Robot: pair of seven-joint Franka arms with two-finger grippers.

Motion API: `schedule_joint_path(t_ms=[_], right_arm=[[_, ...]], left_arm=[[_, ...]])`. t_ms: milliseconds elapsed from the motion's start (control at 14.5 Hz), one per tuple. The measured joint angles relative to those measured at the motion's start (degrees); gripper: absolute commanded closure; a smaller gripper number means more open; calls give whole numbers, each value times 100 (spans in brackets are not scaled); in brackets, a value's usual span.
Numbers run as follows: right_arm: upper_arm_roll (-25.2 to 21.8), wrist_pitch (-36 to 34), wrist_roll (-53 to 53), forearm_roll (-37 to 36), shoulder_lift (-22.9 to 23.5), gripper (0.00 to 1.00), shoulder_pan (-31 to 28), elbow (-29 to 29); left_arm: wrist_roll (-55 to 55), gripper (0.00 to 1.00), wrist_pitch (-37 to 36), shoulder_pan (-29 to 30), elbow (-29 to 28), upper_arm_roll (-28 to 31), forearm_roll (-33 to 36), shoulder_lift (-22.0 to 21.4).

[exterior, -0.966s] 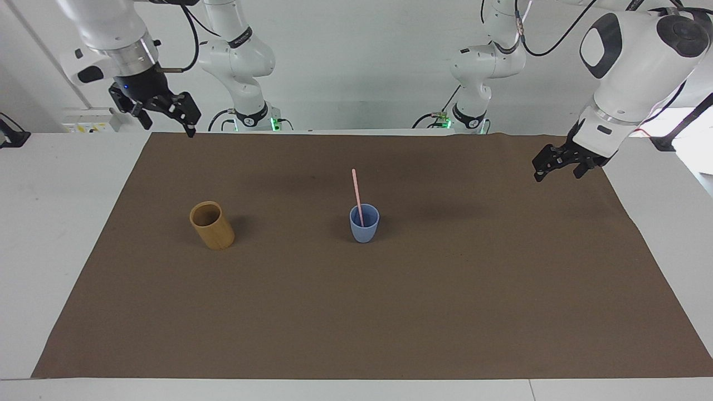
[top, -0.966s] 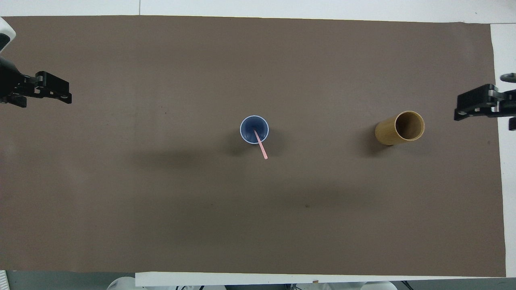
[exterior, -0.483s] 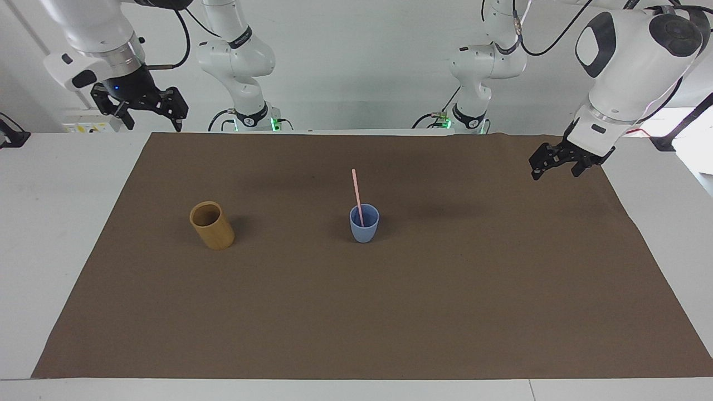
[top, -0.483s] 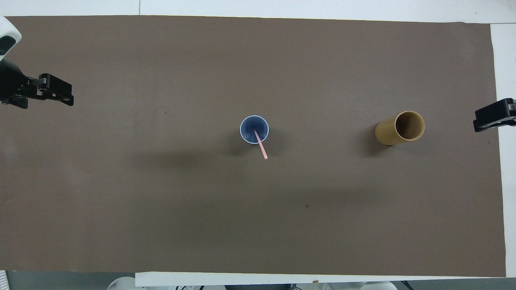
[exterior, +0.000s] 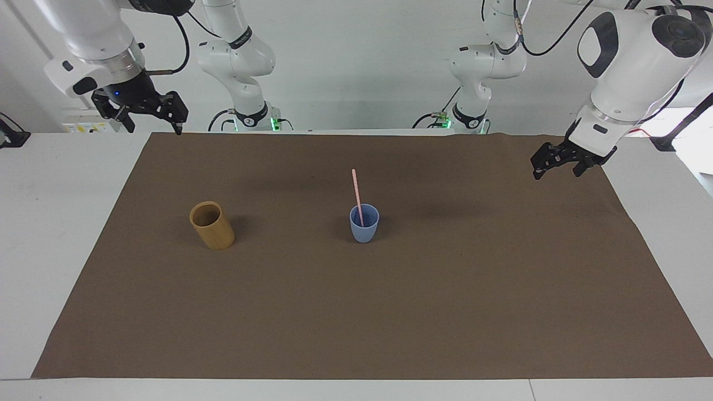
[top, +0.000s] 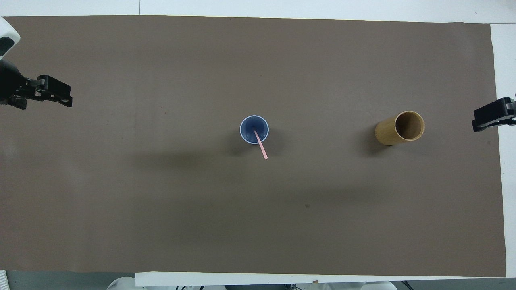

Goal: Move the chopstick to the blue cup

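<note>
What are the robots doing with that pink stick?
Right now nothing is holding it. The pink chopstick stands in the blue cup in the middle of the brown mat, leaning on the rim. The tan cup, toward the right arm's end, looks empty. The left claw hangs over the mat's edge at its own end, and the right claw hangs up near the mat's corner. Both arms wait, so the job looks done.
</note>
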Motion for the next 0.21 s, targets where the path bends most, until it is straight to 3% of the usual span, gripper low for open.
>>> schedule_joint_path(t_ms=[207], right_arm=[[0, -17, 0, 1, 0, 0, 36, 0]], left_arm=[[0, 0, 0, 10, 0, 60, 0, -1]])
